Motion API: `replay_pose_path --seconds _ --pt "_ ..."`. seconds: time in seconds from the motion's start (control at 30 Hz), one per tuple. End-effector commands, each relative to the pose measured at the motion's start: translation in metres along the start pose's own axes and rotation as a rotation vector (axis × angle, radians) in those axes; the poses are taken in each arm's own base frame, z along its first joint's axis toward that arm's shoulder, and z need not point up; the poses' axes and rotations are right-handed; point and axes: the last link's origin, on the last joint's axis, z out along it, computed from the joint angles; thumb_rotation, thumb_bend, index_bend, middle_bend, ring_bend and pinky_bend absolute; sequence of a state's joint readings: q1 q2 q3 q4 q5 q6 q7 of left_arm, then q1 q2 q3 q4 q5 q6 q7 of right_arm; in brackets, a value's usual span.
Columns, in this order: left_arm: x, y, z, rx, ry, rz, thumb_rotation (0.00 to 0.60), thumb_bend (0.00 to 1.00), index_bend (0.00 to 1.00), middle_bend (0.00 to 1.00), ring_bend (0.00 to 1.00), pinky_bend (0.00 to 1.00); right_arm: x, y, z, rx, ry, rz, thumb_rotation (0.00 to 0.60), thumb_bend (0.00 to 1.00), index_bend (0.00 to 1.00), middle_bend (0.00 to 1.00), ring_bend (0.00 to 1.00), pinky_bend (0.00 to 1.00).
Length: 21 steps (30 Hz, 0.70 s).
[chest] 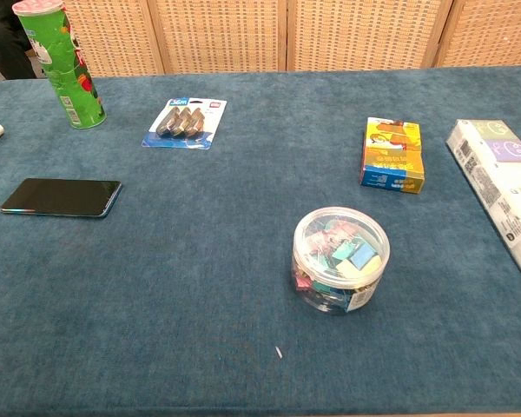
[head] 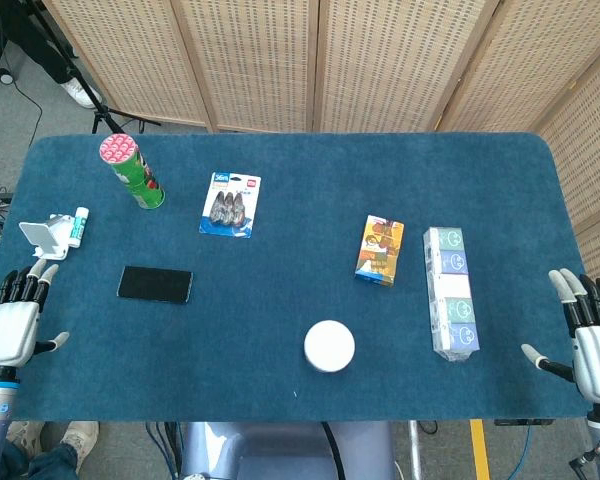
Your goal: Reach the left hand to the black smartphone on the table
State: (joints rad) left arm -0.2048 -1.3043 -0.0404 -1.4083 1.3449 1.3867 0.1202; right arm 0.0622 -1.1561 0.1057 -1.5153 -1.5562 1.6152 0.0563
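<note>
The black smartphone [head: 155, 285] lies flat on the blue table, left of centre; the chest view has the smartphone [chest: 61, 197] at its left side. My left hand [head: 13, 320] hovers at the table's left front edge, fingers spread, holding nothing, a short way left of and nearer than the phone. At the right front edge my right hand [head: 590, 335] is likewise spread and empty. Neither hand appears in the chest view.
A green can [head: 132, 171], a white stand [head: 44, 238] and a glue stick [head: 77, 227] sit at the back left. A clip pack [head: 230, 204], an orange box [head: 380, 250], a long tissue pack [head: 450, 291] and a round tub [chest: 339, 259] lie further right.
</note>
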Motion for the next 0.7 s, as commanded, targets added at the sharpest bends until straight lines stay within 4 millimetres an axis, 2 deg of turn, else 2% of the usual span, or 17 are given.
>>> replay_pose_path --seconds 0.03,0.1,0.3,0.7 --pt "-0.004 0.001 0.002 0.001 -0.007 0.014 0.6 0.15 0.0 0.0 0.0 0.0 0.0 0.0 0.0 -0.001 -0.002 0.001 0.6 0.0 0.03 0.0 0.0 0.0" --pt "-0.009 0.001 0.005 0.003 -0.02 0.025 0.6 0.31 0.0 0.0 0.0 0.0 0.001 0.0 0.0 -0.001 -0.001 0.004 0.6 0.0 0.03 0.0 0.0 0.0" --pt "-0.025 0.01 0.013 -0.02 -0.055 0.03 0.6 0.48 0.0 0.0 0.0 0.0 0.002 0.001 0.0 -0.002 0.0 0.012 0.6 0.0 0.03 0.0 0.0 0.0" --pt "-0.058 0.061 0.049 -0.126 -0.128 0.008 0.6 0.47 0.0 0.0 0.0 0.0 0.001 0.003 0.003 -0.018 -0.006 0.014 0.6 0.0 0.03 0.0 0.0 0.0"
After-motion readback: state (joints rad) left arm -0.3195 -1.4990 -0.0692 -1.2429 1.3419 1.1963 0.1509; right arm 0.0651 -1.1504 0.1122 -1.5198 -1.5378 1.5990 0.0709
